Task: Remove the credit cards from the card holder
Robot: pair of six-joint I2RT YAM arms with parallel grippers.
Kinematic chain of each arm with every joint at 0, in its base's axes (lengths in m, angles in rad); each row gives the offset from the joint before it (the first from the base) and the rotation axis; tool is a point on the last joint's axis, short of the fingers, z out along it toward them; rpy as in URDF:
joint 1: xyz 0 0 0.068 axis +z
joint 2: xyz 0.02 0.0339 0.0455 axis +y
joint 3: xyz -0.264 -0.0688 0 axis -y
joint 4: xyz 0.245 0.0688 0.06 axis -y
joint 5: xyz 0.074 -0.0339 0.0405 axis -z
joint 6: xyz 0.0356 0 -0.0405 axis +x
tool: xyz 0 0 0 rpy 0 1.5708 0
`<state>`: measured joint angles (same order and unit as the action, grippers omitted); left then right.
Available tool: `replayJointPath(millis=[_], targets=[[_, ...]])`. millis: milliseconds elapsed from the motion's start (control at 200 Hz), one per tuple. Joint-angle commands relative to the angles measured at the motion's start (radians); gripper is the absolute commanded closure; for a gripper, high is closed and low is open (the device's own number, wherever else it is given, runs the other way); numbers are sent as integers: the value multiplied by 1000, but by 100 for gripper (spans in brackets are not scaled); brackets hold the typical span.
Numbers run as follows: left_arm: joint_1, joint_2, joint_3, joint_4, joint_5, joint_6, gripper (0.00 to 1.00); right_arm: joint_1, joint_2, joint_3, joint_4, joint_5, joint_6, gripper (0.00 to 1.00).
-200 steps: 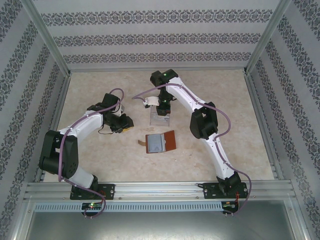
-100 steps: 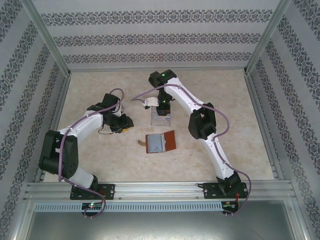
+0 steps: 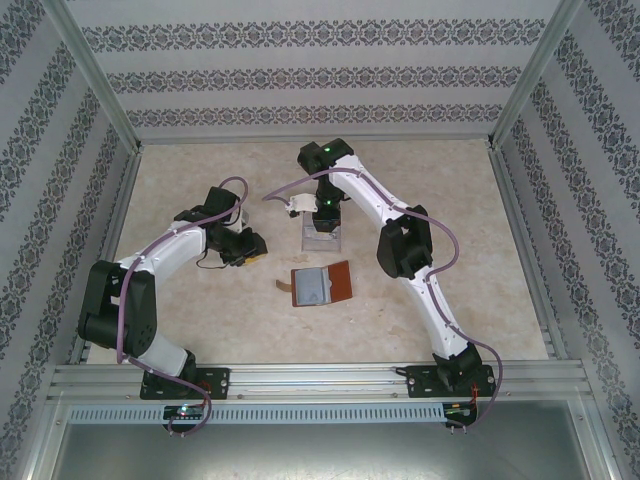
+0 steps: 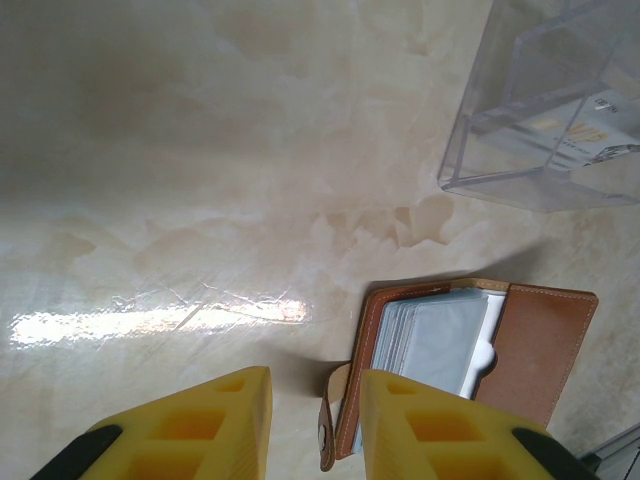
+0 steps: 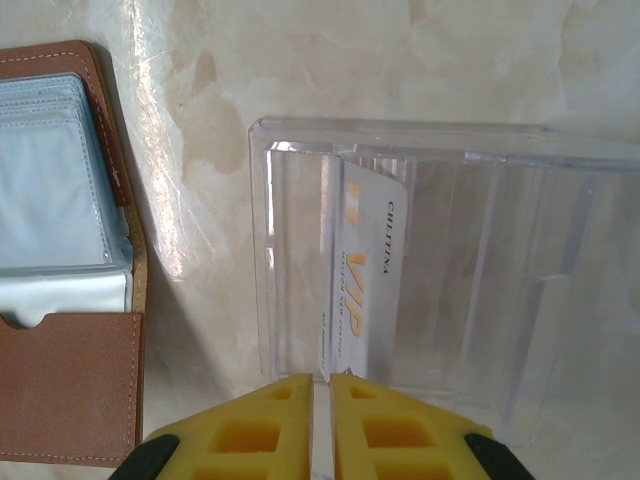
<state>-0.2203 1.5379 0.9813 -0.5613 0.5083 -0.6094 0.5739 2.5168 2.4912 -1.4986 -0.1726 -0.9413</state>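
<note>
The reddish-brown card holder lies open on the table, its greyish clear pockets facing up and its strap tab pointing left. My right gripper hangs over the clear slotted tray. Its yellow fingers are slightly open at the near edge of a white credit card with gold "VIP" lettering, which stands in a tray slot. My left gripper hovers open just left of the card holder, with nothing between its fingers. In the top view that gripper is left of the tray.
The clear tray stands just beyond the card holder. Aluminium rails and patterned walls enclose the marbled table. Bare tabletop stretches to the left and right of both arms.
</note>
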Motion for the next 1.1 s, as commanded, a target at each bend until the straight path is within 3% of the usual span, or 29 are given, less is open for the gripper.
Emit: replayJointPath(millis=[0, 475, 1094], targets=[[9, -14, -10, -8, -2, -6, 71, 6, 12, 21, 2, -15, 12, 87], [10, -16, -14, -5, -4, -10, 71, 6, 17, 0, 70, -30, 24, 100], [9, -17, -22, -3, -2, -8, 71, 6, 12, -63, 77, -95, 40, 100]])
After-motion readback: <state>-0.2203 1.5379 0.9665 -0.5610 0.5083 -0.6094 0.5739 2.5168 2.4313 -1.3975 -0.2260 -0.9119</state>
